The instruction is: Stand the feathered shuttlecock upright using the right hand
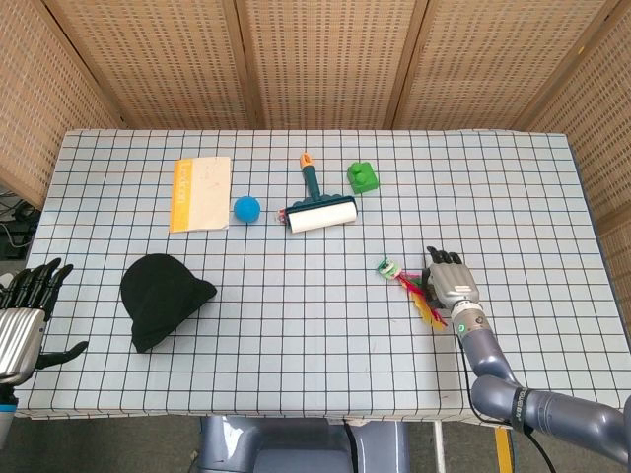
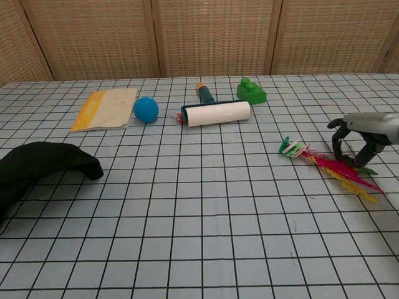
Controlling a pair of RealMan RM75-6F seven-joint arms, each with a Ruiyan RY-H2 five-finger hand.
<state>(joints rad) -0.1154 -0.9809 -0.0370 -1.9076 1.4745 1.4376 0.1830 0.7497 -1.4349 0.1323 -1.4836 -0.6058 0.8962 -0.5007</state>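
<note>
The feathered shuttlecock [image 2: 330, 167] lies flat on the checked cloth, its green and white base [image 2: 290, 147] pointing left and its red, yellow and green feathers trailing right. In the head view the shuttlecock [image 1: 409, 286] sits near the front right. My right hand [image 2: 360, 132] arches over the far right side of the feathers, its fingers [image 2: 340, 144] apart and pointing down beside them, holding nothing. From above, the right hand [image 1: 452, 279] covers part of the feathers. My left hand [image 1: 25, 315] hangs open off the table's front left corner.
A black beanie [image 1: 163, 296] lies front left. Further back are a yellow booklet [image 1: 200, 192], a blue ball [image 1: 246, 208], a lint roller [image 1: 320, 212] and a green brick [image 1: 363, 177]. The table's right edge [image 1: 603, 286] is well away from the right hand.
</note>
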